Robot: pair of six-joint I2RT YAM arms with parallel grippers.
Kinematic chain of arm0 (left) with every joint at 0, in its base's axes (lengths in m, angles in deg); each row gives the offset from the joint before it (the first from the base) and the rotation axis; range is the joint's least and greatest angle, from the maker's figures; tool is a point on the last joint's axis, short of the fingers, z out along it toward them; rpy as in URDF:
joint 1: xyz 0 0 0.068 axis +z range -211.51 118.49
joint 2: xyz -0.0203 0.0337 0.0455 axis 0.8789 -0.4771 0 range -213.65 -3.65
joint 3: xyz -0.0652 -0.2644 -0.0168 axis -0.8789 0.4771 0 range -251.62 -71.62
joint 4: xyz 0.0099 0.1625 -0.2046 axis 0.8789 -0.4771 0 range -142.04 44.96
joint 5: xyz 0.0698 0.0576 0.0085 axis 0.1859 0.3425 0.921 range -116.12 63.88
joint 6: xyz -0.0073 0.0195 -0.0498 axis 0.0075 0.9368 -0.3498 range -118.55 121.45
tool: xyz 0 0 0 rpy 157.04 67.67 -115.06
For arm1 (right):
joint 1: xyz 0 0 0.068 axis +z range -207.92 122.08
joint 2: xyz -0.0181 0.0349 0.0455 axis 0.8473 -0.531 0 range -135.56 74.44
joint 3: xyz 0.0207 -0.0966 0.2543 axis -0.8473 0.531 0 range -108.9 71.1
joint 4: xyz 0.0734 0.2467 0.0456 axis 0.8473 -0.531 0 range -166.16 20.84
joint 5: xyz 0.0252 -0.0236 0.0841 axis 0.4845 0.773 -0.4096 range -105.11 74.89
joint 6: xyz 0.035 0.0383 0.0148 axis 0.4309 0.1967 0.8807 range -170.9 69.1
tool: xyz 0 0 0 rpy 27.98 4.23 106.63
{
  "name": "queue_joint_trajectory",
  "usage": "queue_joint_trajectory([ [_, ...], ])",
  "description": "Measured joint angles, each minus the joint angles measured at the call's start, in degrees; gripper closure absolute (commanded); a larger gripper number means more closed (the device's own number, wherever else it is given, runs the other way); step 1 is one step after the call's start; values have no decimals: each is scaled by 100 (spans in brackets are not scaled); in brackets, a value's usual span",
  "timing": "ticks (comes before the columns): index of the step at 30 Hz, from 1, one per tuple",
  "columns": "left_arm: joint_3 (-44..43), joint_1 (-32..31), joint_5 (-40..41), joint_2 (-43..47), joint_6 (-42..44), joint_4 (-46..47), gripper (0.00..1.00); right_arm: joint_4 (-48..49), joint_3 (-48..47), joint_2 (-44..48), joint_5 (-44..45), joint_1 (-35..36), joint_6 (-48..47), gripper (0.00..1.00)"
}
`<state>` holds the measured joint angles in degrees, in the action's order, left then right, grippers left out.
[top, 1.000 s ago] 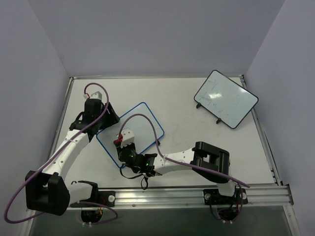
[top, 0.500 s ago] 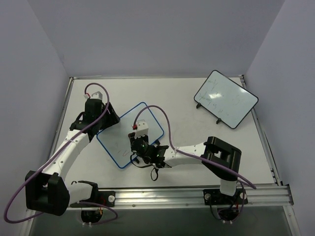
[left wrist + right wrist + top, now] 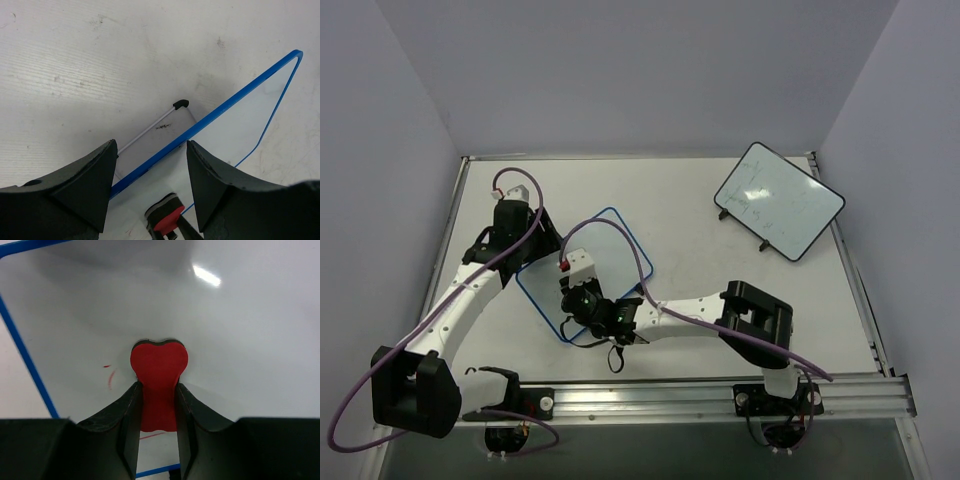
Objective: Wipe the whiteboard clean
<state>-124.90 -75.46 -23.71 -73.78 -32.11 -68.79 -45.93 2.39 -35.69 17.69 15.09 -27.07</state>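
Observation:
The blue-framed whiteboard (image 3: pixel 617 243) lies tilted on the table, left of centre. My right gripper (image 3: pixel 574 293) is over its left half, shut on a red eraser (image 3: pixel 159 365). The eraser is pressed flat on the white surface (image 3: pixel 230 325). Short red marks (image 3: pixel 111 379) remain just left of the eraser, and a thin red line (image 3: pixel 150 436) shows under the fingers. My left gripper (image 3: pixel 535 245) is at the board's upper left edge, open. The blue frame (image 3: pixel 210 121) runs between its fingers. The eraser (image 3: pixel 169 221) also shows in the left wrist view.
A black-framed whiteboard (image 3: pixel 778 200) with faint marks stands at the back right. A black foot (image 3: pixel 181 104) of the blue board sticks out behind its frame. Walls close the table on the left, back and right. A metal rail (image 3: pixel 720 398) runs along the near edge.
My right gripper swept the eraser from the board's lower left up to the right, then back left toward the board's left half. The left arm has not moved.

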Motion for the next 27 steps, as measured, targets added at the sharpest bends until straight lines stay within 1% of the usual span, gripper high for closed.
queue_joint_trajectory([
  [8, -24, -37, 22, -13, 2, -7, 34, -105, -256, -195, -66, 293, -166, 100],
  [17, -79, -109, 55, -28, 0, -17, 34, -149, -308, -234, -90, 396, -254, 100],
  [27, -120, -221, 74, -50, -28, -4, 34, -197, -315, -422, -197, 732, -238, 100],
])
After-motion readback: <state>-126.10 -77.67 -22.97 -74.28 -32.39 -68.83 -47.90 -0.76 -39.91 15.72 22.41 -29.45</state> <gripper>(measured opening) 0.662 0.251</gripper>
